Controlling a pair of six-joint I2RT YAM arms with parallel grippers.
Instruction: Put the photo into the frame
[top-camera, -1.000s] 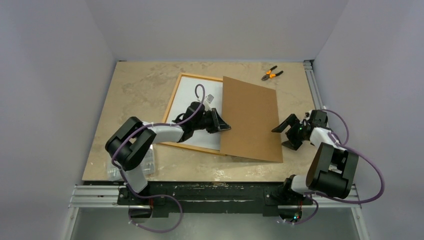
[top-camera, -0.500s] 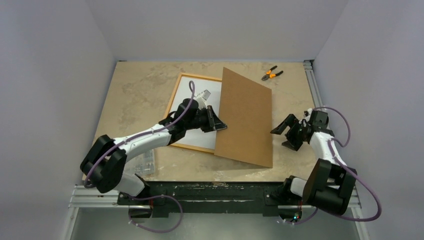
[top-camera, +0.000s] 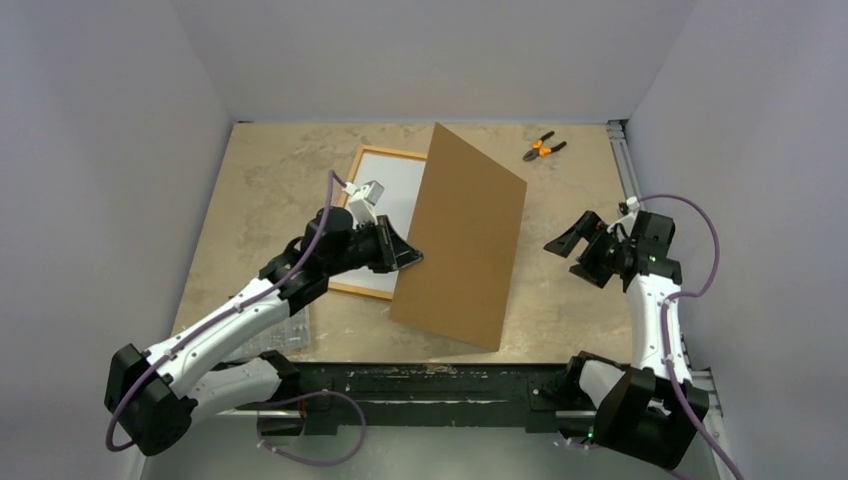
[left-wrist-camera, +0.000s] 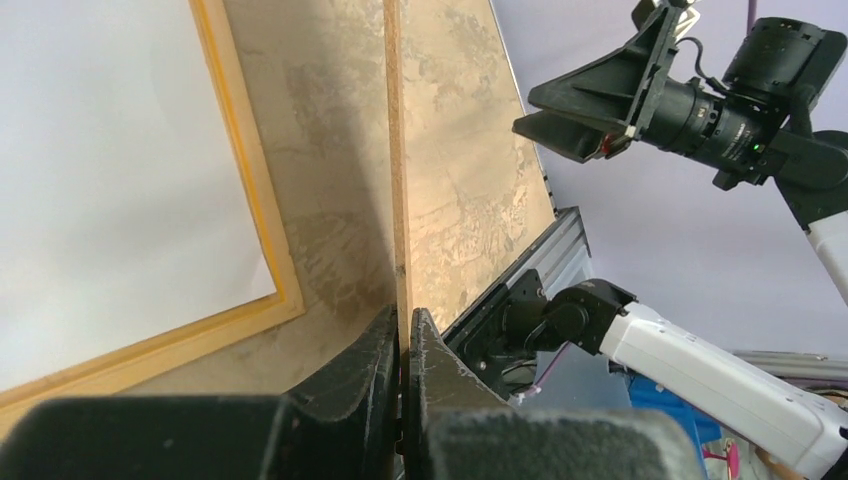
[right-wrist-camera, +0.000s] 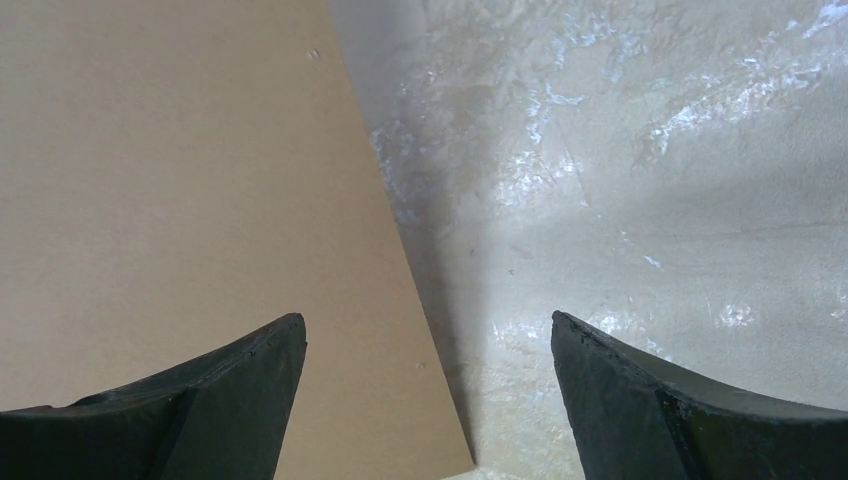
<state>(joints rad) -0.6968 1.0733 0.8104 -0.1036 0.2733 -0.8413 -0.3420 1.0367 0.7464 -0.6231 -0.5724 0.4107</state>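
Left gripper (top-camera: 405, 262): shut tight on the left edge of the brown board (top-camera: 465, 240), one finger on each face (the wrist view sees the board edge-on, as a thin strip).
Board: tipped steeply up off the table (top-camera: 270, 180), its raised edge at the left gripper and its right edge low by the tabletop.
Right gripper (top-camera: 575, 255): jaws spread wide, nothing between them, held in the air to the right of the board and clear of it.
Frame (top-camera: 360, 291): flat on the table just left of the board, behind the left gripper; the board hides its right side from above.
White sheet (top-camera: 395, 185): fills the frame; I cannot tell whether it is the photo lying face down.
Pliers (top-camera: 543, 147): far right of the table, well away from both grippers.
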